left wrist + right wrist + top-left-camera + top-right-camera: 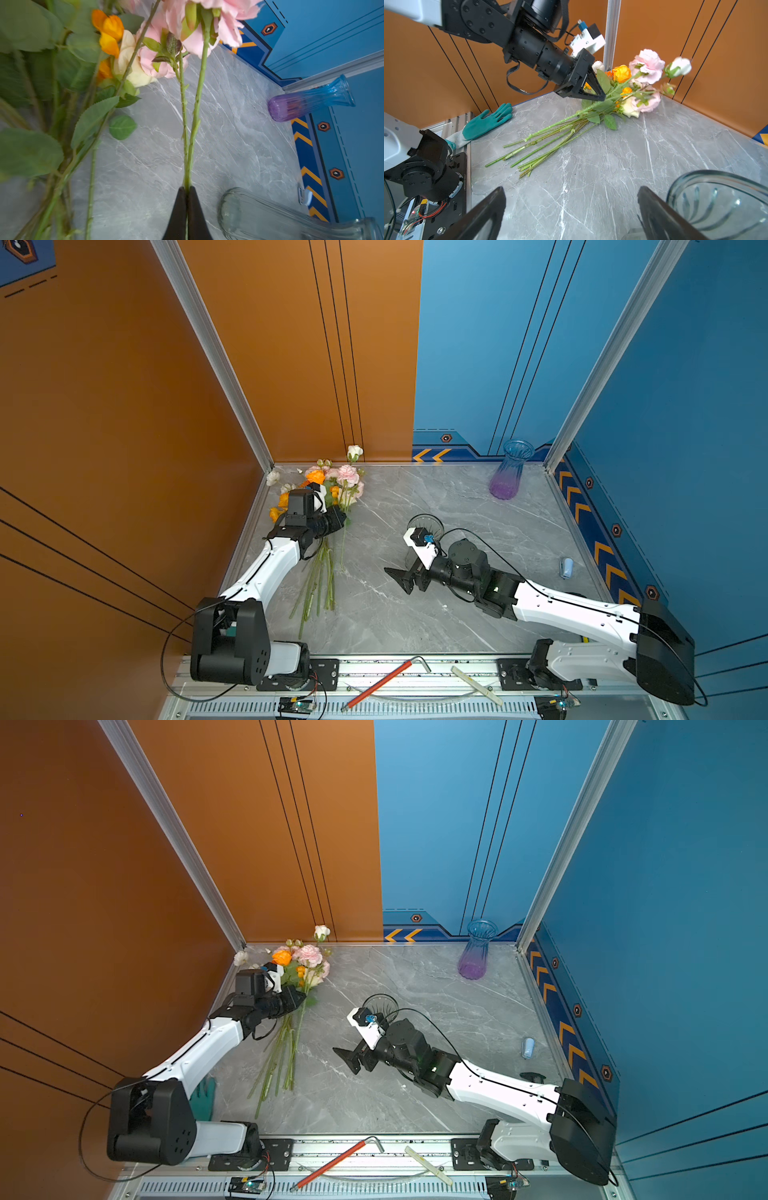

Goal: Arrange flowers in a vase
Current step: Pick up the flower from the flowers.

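Note:
The flowers [328,485] [299,961] lie in a bunch at the back left corner of the table, stems toward the front. My left gripper [340,517] [301,998] [188,188] [601,96] is shut on two green stems carrying pink blooms [199,25], which are raised above the bunch [550,145]. A clear glass vase [424,522] [380,1004] [270,216] [720,201] stands mid-table. My right gripper [397,578] [347,1058] [571,189] hovers open and empty just beside it. A blue-and-purple vase [510,470] [477,950] [307,101] stands at the back right.
A green glove [203,1096] [485,122] lies at the table's left edge near the left arm's base. A small pale blue object [566,567] sits by the right wall. A red-handled tool [382,682] and a white strip [476,684] rest on the front rail.

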`<action>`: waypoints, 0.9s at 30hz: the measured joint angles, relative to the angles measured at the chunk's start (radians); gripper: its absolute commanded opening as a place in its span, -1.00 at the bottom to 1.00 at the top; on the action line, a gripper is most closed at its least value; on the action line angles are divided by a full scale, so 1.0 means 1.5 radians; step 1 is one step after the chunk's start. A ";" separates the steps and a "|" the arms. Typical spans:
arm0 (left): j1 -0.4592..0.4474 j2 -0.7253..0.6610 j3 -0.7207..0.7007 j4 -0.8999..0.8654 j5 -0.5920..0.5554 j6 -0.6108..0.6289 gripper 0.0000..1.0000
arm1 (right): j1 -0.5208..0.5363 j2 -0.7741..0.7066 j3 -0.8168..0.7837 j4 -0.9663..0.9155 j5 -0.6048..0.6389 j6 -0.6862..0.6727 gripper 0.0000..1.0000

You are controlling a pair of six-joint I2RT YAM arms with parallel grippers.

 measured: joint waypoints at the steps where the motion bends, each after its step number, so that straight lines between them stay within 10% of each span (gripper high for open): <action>1: 0.000 0.016 0.010 0.001 0.031 -0.002 -1.00 | -0.001 0.000 0.000 0.000 0.000 0.000 0.99; 12: 0.010 0.056 0.039 0.041 0.201 -0.002 -1.00 | -0.003 0.003 0.000 0.000 0.000 0.000 0.99; 27: -0.245 -0.250 0.037 0.139 -0.200 0.188 -1.00 | -0.020 -0.152 0.018 -0.127 0.057 0.000 0.99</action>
